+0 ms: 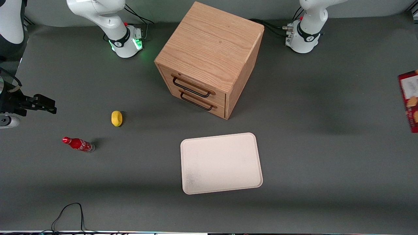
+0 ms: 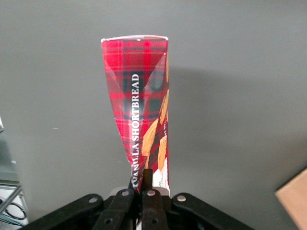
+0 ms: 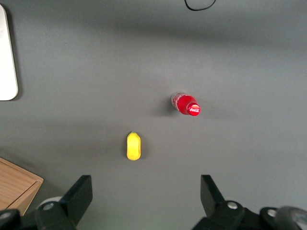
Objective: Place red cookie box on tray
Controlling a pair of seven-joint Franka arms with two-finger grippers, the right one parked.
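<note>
Surface: dark grey table [image 1: 326, 163], matte, carrying all items.

Gripper [image 2: 142, 184]: left arm's, clenched on one end of the red cookie box [image 2: 139, 110]; the carton is pinched between the fingers [image 2: 147, 178] and sticks out from them over bare grey table. Tartan pattern, white "SHORTBREAD" lettering and tan cookie pictures visible on it.

Red cookie box, front view [image 1: 409, 99]: only partly in frame, at the working arm's end of the table, well apart from the tray.

Tray [image 1: 221, 162]: off-white, rounded corners, low rim, lying flat, nothing on it; nearer the front camera than the wooden drawer cabinet [image 1: 210, 58].

Cabinet: two drawers with dark handles, both shut.

Toward the parked arm's end: yellow lemon [image 1: 116, 118]; small red soda bottle [image 1: 78, 144], lying on its side, nearer the front camera than the lemon.
</note>
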